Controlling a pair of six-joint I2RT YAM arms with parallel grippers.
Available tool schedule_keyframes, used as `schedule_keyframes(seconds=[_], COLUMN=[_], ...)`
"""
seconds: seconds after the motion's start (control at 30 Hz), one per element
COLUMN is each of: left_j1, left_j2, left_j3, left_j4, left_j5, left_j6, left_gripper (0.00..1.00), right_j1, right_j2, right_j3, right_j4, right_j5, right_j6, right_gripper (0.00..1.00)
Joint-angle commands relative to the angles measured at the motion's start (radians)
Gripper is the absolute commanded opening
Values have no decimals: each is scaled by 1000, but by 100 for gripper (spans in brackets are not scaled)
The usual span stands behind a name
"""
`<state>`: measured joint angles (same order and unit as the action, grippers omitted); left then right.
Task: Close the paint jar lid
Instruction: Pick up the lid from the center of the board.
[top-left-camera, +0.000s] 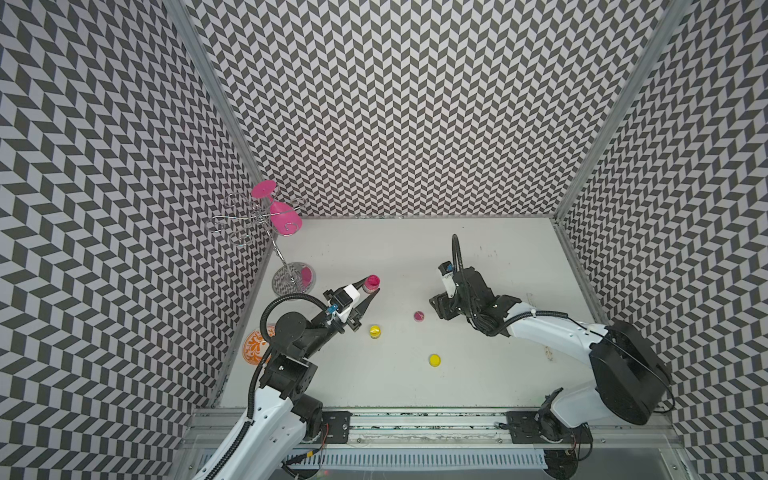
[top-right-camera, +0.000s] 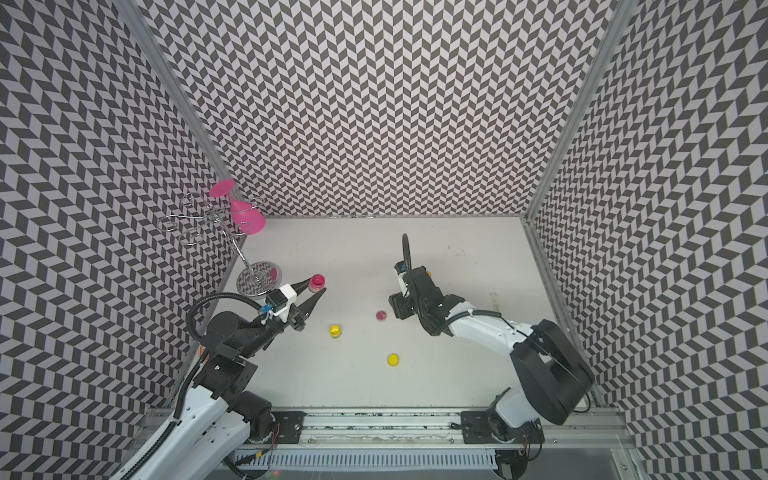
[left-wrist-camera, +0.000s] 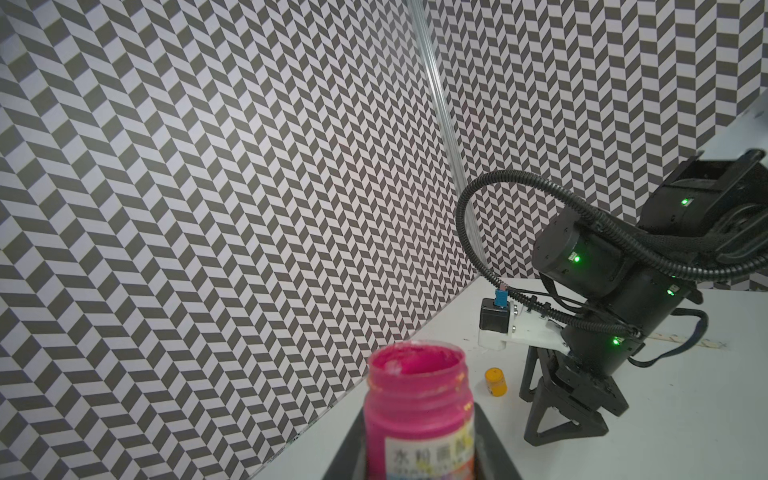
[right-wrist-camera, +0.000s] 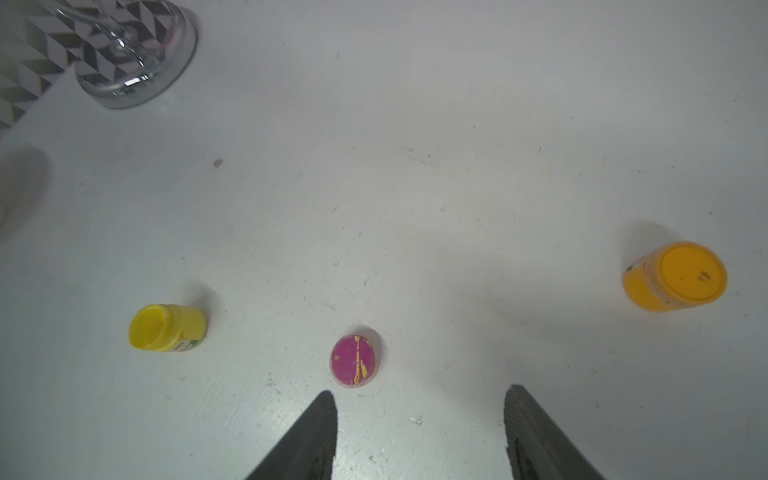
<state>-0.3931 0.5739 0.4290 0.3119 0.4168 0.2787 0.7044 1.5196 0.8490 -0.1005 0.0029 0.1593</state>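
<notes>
Within left tool (top-left-camera: 374, 285), jar (left-wrist-camera: 415, 399); near right tool (right-wrist-camera: 420, 390), lid (right-wrist-camera: 354, 360).

Dark-grey-and-white chevron walls (top-left-camera: 415, 104); magenta jar (top-left-camera: 371, 283); magenta lid (right-wrist-camera: 354, 360) streaked yellow; yellow jar (right-wrist-camera: 166, 328); orange jar (right-wrist-camera: 673, 276); plate (top-left-camera: 254, 345) seemingly orange-white.

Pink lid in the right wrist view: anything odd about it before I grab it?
Yes. The pink lid lies flat ahead of the open right gripper, with yellow streaks across its face, like stray paint or flaking. No crack shows.

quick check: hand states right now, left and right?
Left hand: closed on the open pink paint jar.
Right hand: open, empty; the pink lid lies on the table near it.
</notes>
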Motion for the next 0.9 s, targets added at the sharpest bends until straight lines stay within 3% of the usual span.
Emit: schedule_keyframes(seconds=[0.0,0.47,0.87], left_j1=[-6,-16,-21], left_j2=[-8,-6,-3], left_j3=[-12,-13,-13], left_j4=[-14,-20,-19], left_j5=[4,-7,-8], left_j6=[10,12,14], left_gripper=[32,32,32], right_j1=[53,131,151], right_j2=[49,202,274], right_j3=[0,77,127], right_j4=[60,86,76], right_j5=[33,97,140], right_j6=[9,23,32], right_gripper=[63,62,53])
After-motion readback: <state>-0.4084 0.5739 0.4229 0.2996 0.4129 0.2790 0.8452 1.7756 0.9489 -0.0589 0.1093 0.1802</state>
